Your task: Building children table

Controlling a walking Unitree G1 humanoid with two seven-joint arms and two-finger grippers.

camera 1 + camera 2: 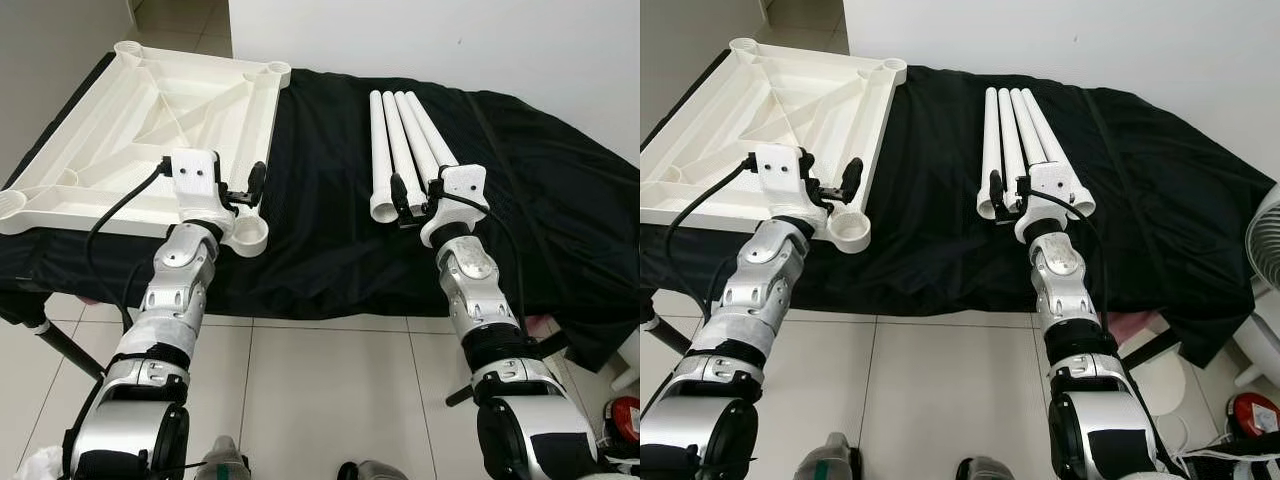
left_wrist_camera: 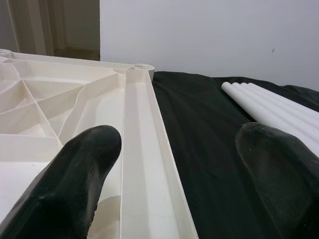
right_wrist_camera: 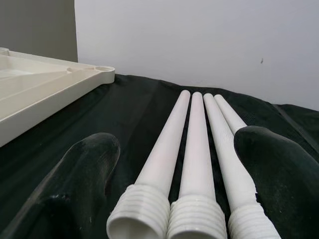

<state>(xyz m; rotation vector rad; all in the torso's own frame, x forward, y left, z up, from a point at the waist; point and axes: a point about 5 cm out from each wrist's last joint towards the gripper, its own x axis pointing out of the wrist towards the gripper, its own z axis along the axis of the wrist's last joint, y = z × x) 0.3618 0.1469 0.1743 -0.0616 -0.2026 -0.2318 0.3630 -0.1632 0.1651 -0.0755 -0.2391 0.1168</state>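
Black cloth (image 1: pixel 330 200) draped over a low surface, hanging down at the front edge. Pale tiled floor (image 1: pixel 330 390) below, white wall (image 1: pixel 450 40) behind. Part of a white fan (image 1: pixel 1265 240) at far right. No legible writing or labels anywhere.

One white tabletop (image 1: pixel 150 110), upside down on the cloth at left, ribs up, with round leg sockets at its corners; three sockets clearly seen. Four white legs (image 1: pixel 400 150) side by side on the cloth at right, threaded ends toward the robot, well apart from the tabletop.

Left gripper (image 2: pixel 174 169) over the tabletop's near right edge, close to the near corner socket; fingers (image 2: pixel 75 179) spread wide, nothing held. Right gripper (image 3: pixel 174 174) at the threaded ends of the legs, fingers (image 3: pixel 84 174) wide apart above the bundle, not closed on any leg.
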